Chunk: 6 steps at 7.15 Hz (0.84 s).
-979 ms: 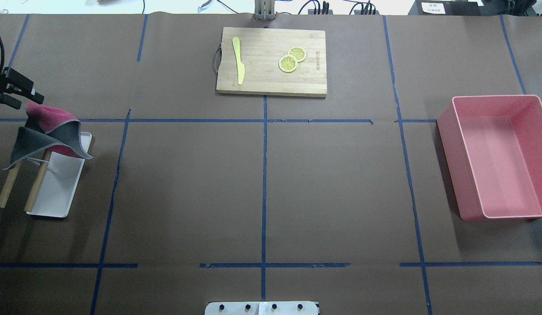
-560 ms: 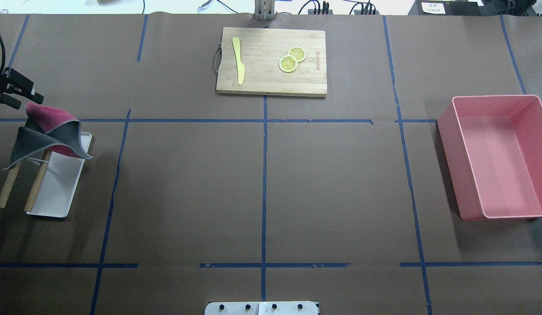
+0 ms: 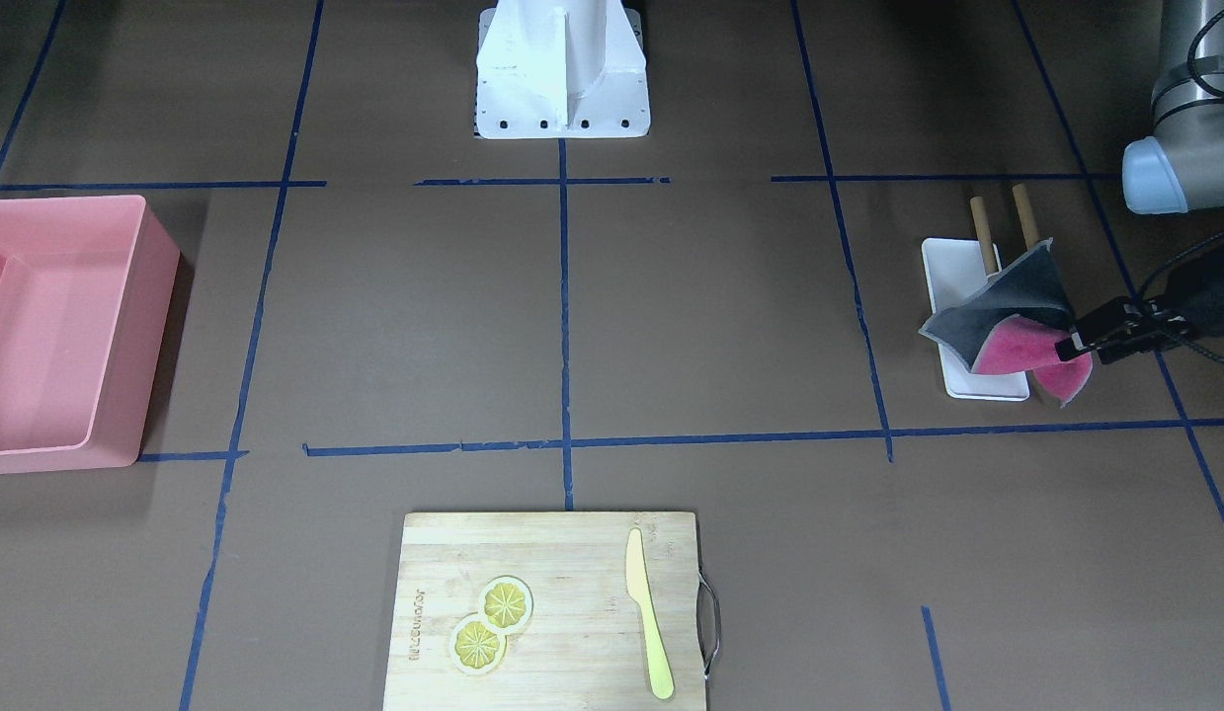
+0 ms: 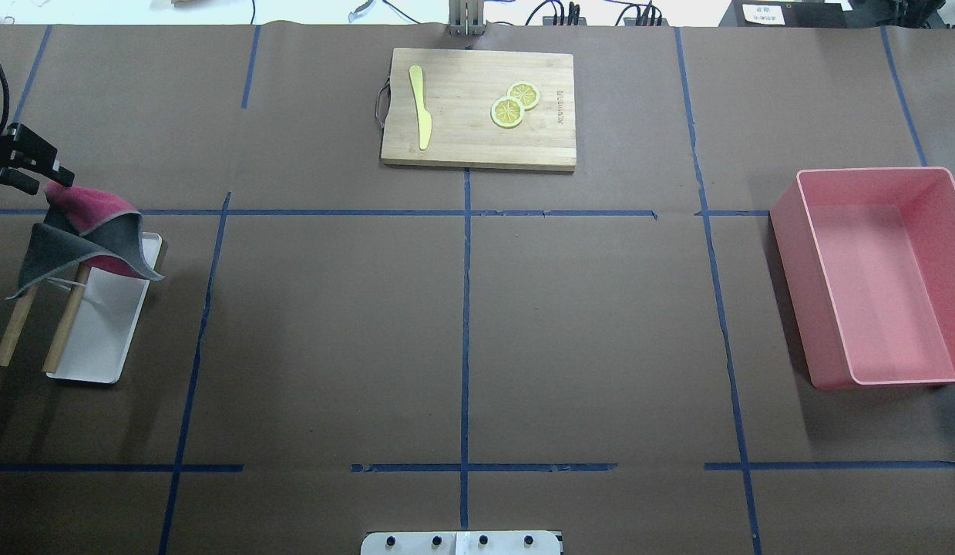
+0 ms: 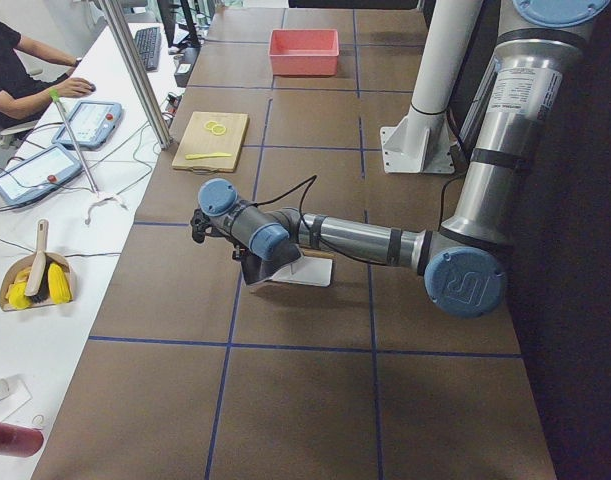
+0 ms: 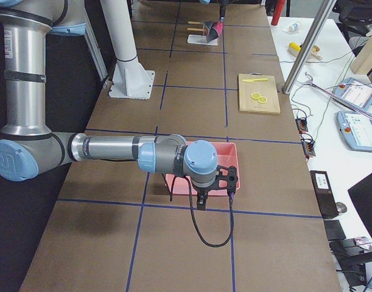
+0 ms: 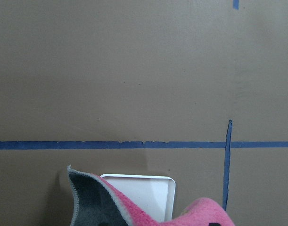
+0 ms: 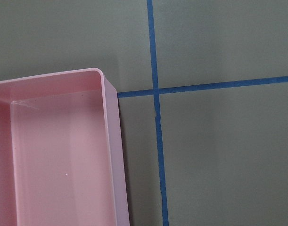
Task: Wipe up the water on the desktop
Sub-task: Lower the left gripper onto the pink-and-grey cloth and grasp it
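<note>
The desktop [image 4: 331, 324] is dark brown with blue tape lines; I see no water on it. A pink and grey cloth [image 4: 92, 231] hangs over a wooden rack [image 4: 65, 324] above a white tray [image 4: 99, 347] at the far left. My left gripper [image 4: 49, 173] is at the cloth's raised pink corner, and its jaws look apart. In the front view it [image 3: 1076, 346] touches the cloth [image 3: 1007, 331]. The left wrist view shows the cloth [image 7: 134, 212] close below. My right gripper [image 6: 214, 193] hovers over the pink bin; it is open.
A pink bin [image 4: 793, 293] stands at the right edge. A wooden cutting board [image 4: 539, 146] with a yellow knife [image 4: 421, 108] and lemon slices [image 4: 508, 112] lies at the far middle. The robot base [image 4: 462, 543] is at the near edge.
My left gripper has hardly moved. The cloth, rack and tray have not moved.
</note>
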### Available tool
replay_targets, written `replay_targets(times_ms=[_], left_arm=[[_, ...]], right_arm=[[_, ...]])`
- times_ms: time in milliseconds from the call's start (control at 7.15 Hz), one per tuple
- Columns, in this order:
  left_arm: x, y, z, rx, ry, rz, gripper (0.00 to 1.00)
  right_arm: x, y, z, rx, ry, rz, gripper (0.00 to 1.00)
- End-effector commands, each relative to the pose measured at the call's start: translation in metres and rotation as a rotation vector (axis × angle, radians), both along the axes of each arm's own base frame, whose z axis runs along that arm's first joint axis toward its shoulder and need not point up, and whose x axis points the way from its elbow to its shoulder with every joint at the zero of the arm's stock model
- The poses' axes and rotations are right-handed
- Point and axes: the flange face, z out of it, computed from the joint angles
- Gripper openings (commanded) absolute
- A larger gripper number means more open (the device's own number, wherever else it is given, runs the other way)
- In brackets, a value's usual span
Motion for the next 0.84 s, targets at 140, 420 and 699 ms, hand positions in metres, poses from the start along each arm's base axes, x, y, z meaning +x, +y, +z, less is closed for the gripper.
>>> replay_targets(times_ms=[140, 420, 699], left_arm=[[-0.0017, 0.0053, 0.0029, 0.034, 0.011, 0.0, 0.27], [-0.0028, 0.0057, 0.0031, 0.034, 0.011, -0.002, 0.09], [-0.0052, 0.006, -0.0005, 0.032, 0.018, -0.001, 0.03]], right_arm=[[0.0001, -0.0007, -0.0015, 0.003, 0.001, 0.0, 1.0], [0.0001, -0.0006, -0.0007, 0.002, 0.001, 0.0, 1.0], [0.0001, -0.0006, 0.0, 0.0, 0.001, 0.0, 1.0]])
